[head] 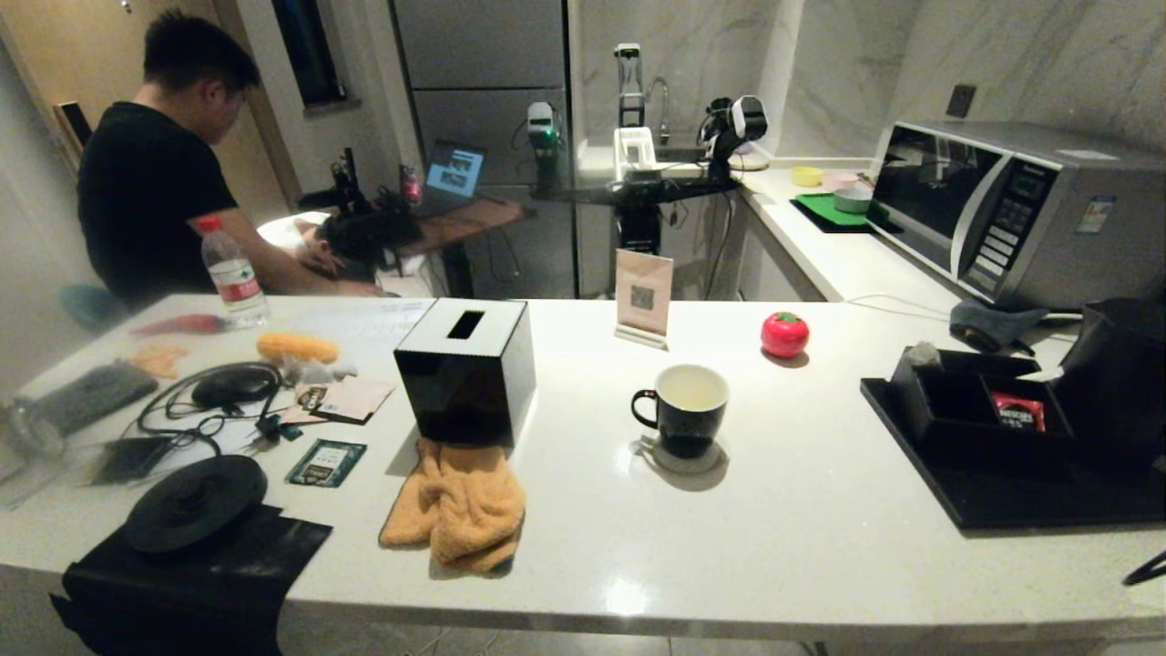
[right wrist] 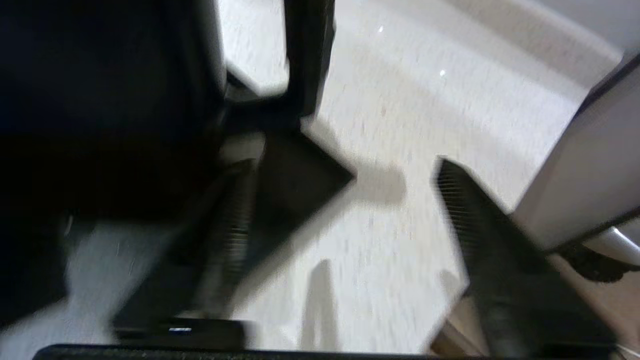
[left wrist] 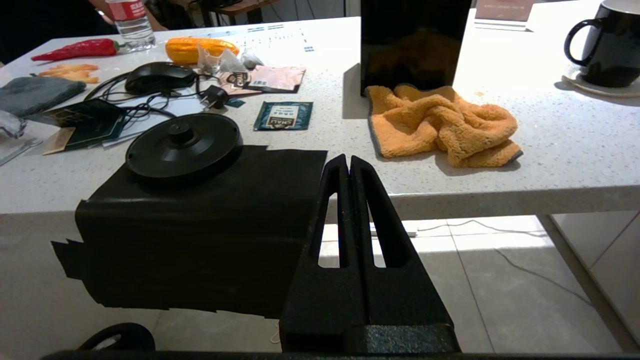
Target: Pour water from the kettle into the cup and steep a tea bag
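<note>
1. Near the middle of the white worktop (head: 802, 528) stands the cup (head: 683, 407), upright on a small coaster (head: 690, 458), its ear handle turned toward the robot's left; the open ground around it suits both a pour from above and a bag lowered in.
2. Inside the cup a pale yellowish tint shows against the white wall, which I judge may be water already poured, though the level cannot be told.
3. At the far right edge of the head view the kettle (head: 1122, 364) sits on a black tray (head: 1002, 497), just beside a black compartmented box (head: 966, 401) that holds a red sachet (head: 1018, 412); its round base (head: 195, 503) lies well apart, on the robot's left, on a black mat.
4. The right gripper (right wrist: 345, 235) has its jaws spread wide and empty, close above the worktop by the tray's corner, with a dark bulk beside it that is probably the kettle. That placing suggests work around the tray.
5. The left gripper (left wrist: 349, 165) has its jaws pressed together on nothing, parked higher than the worktop's near edge, clear of the working side.
6. No grey-green tea bag can be made out for certain; steeping appears not yet done.
</note>
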Robot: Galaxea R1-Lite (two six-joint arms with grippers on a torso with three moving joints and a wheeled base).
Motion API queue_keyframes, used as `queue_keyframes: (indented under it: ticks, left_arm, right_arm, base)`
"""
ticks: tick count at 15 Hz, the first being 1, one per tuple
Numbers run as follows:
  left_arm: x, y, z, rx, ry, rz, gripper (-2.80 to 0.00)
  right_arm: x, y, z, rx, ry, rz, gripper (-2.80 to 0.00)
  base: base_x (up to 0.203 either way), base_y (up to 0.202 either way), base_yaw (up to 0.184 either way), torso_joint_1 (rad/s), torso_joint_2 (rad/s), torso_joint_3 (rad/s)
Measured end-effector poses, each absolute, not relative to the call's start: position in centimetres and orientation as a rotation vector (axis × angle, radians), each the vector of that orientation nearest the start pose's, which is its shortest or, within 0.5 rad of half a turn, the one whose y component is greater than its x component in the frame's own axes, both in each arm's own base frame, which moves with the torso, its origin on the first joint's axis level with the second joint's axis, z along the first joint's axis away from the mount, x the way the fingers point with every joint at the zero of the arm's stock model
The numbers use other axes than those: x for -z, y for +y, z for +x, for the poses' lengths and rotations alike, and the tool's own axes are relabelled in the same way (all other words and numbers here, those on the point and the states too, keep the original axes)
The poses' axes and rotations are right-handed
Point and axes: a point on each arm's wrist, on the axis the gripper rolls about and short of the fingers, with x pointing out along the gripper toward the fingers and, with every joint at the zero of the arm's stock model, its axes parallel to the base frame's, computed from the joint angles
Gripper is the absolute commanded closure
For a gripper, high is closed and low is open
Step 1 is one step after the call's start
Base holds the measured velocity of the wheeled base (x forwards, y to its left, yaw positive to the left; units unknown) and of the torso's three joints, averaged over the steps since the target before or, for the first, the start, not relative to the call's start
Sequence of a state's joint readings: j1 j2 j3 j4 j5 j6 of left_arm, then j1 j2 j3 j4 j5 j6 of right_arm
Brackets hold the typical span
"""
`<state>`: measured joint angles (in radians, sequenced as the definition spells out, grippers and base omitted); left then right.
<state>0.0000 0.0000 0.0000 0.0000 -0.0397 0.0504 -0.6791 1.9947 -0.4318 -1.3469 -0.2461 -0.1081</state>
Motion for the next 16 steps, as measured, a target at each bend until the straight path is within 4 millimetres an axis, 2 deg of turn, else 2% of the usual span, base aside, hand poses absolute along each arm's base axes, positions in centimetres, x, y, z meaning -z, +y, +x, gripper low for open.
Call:
queue_keyframes:
  ticks: [7, 13, 16]
  left_arm:
    - [-7.5, -0.1, -2.3, 0.04, -0.001, 0.05, 0.0]
    - [-7.5, -0.1, -2.3, 0.04, -0.001, 0.05, 0.0]
    - [-7.5, -0.1, -2.3, 0.039, -0.001, 0.05, 0.0]
  right_arm:
    - [-8.4, -16.4, 19.8, 0.821, 0.361, -0.063, 0.0]
    - [-10.6, -14.6, 18.6, 0.594, 0.353, -0.155, 0.0]
    - [-11.8, -12.9, 18.9, 0.494, 0.306, -0.18, 0.0]
  base:
    - [0.0, 0.0, 0.0, 0.0, 0.0, 0.0]
    - [0.0, 0.0, 0.0, 0.0, 0.0, 0.0]
    - [0.0, 0.0, 0.0, 0.0, 0.0, 0.0]
